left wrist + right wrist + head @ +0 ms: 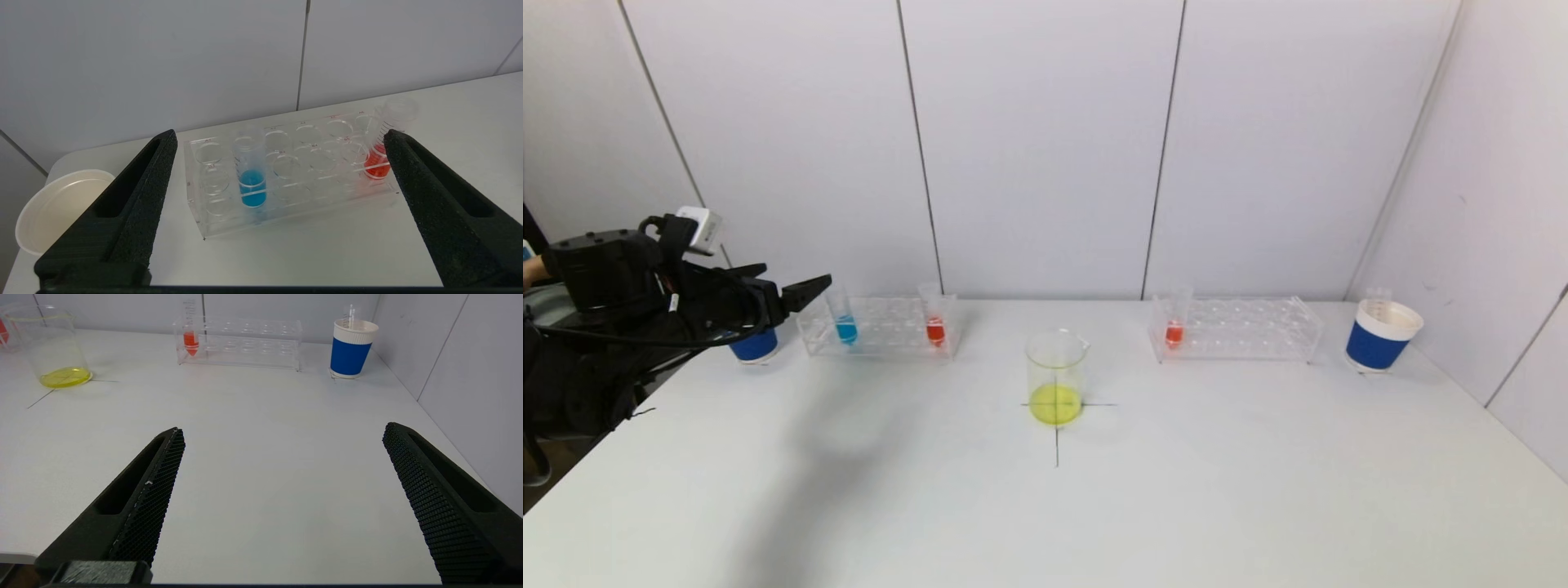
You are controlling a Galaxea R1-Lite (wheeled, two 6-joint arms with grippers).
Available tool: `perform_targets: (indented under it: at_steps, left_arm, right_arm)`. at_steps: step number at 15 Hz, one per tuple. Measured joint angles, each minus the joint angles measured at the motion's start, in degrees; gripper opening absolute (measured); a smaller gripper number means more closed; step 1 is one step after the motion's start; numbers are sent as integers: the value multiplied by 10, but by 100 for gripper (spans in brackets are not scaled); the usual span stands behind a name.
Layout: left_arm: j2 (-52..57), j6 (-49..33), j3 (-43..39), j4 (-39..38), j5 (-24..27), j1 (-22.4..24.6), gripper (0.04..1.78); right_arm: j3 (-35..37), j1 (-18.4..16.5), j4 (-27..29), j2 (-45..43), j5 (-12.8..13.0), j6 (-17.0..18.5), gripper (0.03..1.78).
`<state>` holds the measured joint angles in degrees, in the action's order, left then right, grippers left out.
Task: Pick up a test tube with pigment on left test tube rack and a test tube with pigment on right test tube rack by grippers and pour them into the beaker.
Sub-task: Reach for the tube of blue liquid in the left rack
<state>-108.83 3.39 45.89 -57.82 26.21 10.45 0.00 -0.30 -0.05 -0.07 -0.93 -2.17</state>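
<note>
- The clear plastic test tube with blue pigment [251, 179] stands upright in the transparent acrylic left test tube rack [286, 196], near that rack's outer end; a second clear tube with red pigment [378, 163] stands at the rack's inner end.
- On the other side, a lone clear tube with orange-red pigment [1174, 331] stands upright at the inner end of the transparent right test tube rack [1241, 331].
- Between the two racks, nearer the robot, the clear glass beaker [1056, 377] sits on a drawn cross mark and holds a shallow layer of yellow liquid.
- The left pincer [796, 296] hovers at the outer end of the left rack, jaws spread wide and holding nothing; its wrist view frames the rack between the jaws.
- The right pincer [282, 506] hangs high over bare white bench [253, 449], well short of its rack, also wide open and empty.
- Judged from this, the step is the approach: no tube is lifted yet.
- Next, the left pincer needs to line up on one tube's upper part, clear of the rack, then close and lift straight up.
- A blue-and-white paper cup [1380, 335] stands beyond the right rack; another blue cup [754, 345] sits by the left rack.
</note>
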Motion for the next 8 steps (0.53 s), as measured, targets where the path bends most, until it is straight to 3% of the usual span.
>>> perform_targets:
  at_steps: [8]
  left_arm:
    - [-106,-4,5,-97,-6,-2,176]
  right_arm:
    - [0,0,0,0,0,0,176]
